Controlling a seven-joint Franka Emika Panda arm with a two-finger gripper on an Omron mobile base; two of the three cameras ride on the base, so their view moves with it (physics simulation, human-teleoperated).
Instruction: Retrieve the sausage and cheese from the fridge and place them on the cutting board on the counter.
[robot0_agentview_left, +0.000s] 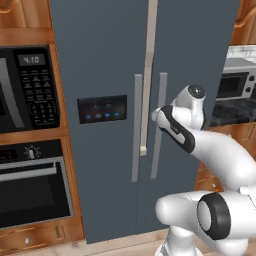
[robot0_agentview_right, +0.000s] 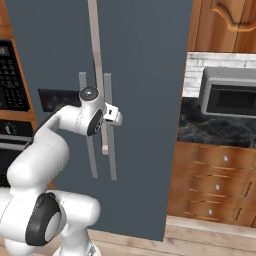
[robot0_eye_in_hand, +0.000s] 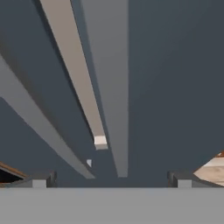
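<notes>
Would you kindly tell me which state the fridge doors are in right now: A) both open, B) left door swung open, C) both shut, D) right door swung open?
C: the fridge shows both door fronts flush and closed, handles side by side, with the open hand just before the handles.

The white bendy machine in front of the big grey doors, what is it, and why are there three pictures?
It is a robot arm on a rolling base, rendered in a simulated kitchen. Two pictures come from cameras on the base, behind the arm to its left and right. The third looks along its pincer, whose fingertips stand wide apart, holding nothing. The arm faces a closed fridge and reaches toward its long handles. On the black counter to the right stands a small grey oven.
</notes>
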